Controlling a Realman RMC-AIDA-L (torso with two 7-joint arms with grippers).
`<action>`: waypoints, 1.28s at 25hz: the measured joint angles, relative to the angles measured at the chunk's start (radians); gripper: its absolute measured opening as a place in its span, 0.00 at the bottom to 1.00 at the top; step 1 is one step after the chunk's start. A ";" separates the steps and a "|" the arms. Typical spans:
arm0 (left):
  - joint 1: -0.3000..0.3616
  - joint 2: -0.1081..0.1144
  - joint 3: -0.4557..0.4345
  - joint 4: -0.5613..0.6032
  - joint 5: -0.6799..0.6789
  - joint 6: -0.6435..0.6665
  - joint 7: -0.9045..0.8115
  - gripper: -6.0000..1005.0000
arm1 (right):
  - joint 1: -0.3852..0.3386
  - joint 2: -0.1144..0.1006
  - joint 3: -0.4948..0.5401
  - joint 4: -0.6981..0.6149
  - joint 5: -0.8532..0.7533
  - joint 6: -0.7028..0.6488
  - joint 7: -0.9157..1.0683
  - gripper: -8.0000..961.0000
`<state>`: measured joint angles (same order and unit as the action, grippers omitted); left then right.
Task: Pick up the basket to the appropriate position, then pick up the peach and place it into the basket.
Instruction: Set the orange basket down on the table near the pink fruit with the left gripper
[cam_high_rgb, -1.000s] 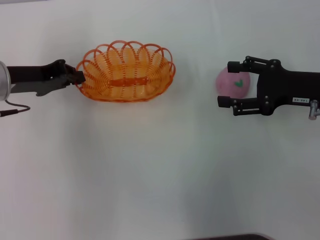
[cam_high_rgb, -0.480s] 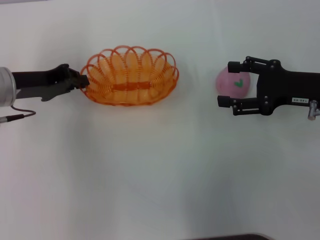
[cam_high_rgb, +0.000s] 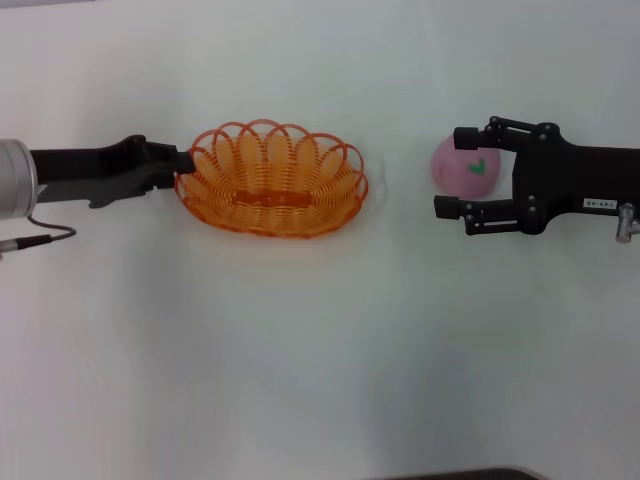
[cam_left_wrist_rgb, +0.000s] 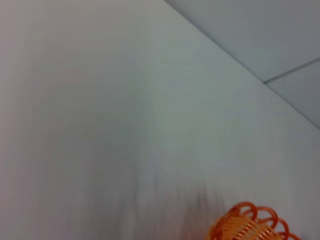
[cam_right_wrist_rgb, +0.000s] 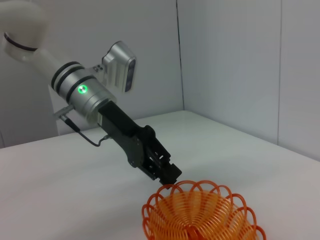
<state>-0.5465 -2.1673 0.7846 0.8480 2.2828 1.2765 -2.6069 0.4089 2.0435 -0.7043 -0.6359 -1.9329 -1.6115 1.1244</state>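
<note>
The orange wire basket (cam_high_rgb: 272, 180) sits left of centre on the white table; it also shows in the right wrist view (cam_right_wrist_rgb: 200, 212) and partly in the left wrist view (cam_left_wrist_rgb: 252, 225). My left gripper (cam_high_rgb: 183, 163) is opening at the basket's left rim; the right wrist view shows it (cam_right_wrist_rgb: 170, 175) at the rim. The pink peach (cam_high_rgb: 464, 166) with a green leaf mark lies at the right. My right gripper (cam_high_rgb: 450, 172) is open, its two fingers on either side of the peach, not closed on it.
The white table (cam_high_rgb: 320, 350) stretches toward me. A grey cable (cam_high_rgb: 40, 238) hangs off the left arm. A wall corner stands behind the table in the right wrist view (cam_right_wrist_rgb: 179, 55).
My left gripper has moved the basket to the right and a little toward me. The right gripper and the peach have not moved.
</note>
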 joint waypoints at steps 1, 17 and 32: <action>0.002 0.000 0.000 0.000 0.000 0.006 0.000 0.24 | 0.000 0.000 0.002 0.000 0.000 0.000 0.000 0.98; 0.104 0.003 -0.069 0.138 -0.137 0.140 0.184 0.54 | -0.004 0.004 0.006 -0.001 0.007 -0.002 0.013 0.98; 0.190 0.003 -0.220 0.134 -0.300 0.395 0.893 0.55 | 0.016 0.017 0.070 0.001 0.008 0.024 0.100 0.98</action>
<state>-0.3568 -2.1640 0.5644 0.9822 1.9829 1.6717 -1.7138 0.4247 2.0601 -0.6342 -0.6346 -1.9249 -1.5871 1.2240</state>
